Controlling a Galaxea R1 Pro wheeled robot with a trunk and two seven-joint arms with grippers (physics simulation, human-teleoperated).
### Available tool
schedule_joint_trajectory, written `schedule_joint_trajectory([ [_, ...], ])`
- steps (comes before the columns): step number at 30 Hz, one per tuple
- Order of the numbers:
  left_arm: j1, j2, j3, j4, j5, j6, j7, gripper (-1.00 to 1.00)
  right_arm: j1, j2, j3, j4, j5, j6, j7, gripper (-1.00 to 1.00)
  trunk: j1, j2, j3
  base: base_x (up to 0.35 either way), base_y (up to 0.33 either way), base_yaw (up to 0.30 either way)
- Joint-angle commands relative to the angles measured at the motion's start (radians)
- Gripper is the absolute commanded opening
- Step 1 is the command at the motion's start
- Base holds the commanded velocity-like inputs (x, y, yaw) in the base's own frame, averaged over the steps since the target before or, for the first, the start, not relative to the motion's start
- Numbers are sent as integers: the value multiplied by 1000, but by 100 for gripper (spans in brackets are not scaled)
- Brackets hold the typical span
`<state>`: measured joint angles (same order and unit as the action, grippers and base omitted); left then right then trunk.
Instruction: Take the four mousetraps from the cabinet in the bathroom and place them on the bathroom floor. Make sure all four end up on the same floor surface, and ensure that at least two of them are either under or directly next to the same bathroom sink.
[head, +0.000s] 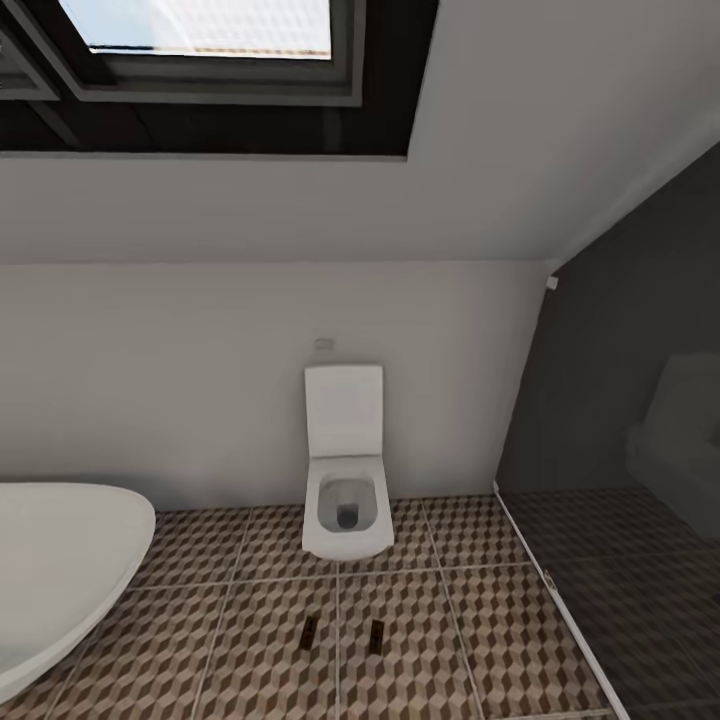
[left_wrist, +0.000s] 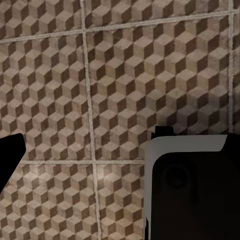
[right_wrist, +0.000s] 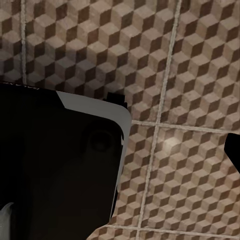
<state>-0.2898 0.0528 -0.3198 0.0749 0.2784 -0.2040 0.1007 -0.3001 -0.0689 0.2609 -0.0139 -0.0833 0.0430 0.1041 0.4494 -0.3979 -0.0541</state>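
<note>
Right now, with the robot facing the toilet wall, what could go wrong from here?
Two small flat dark items lie on the bathroom floor ahead of the toilet; too small to identify, but driving forward might run over or scatter them. The bathtub rim sits close at the left, so a turn could clip it. The glass partition at right is easy to misjudge.

- The robot's body (left_wrist: 195, 195) in the left wrist view was a black block with rounded corners and a pale grey-white rim;
- The same black, grey-edged casing (right_wrist: 55, 165) appeared in the right wrist view.
</note>
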Motion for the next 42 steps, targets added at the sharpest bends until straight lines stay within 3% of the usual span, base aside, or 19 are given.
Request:
schedule_joint_trajectory([
  [1,-2,-1,-8,4,7,-6,1,100,-1,0,8,-1,-9,4,3,100,1,-2,-1,0,0,0],
  [26,-2,-1,-8,3,7,-6,1,100,-1,4,9,-1,-9,3,4,100,1,-2,8,0,0,0],
  [42,-2,-1,-8,3,7,-6,0,100,-1,18,9,-4,-9,3,3,100,1,-2,31,0,0,0],
])
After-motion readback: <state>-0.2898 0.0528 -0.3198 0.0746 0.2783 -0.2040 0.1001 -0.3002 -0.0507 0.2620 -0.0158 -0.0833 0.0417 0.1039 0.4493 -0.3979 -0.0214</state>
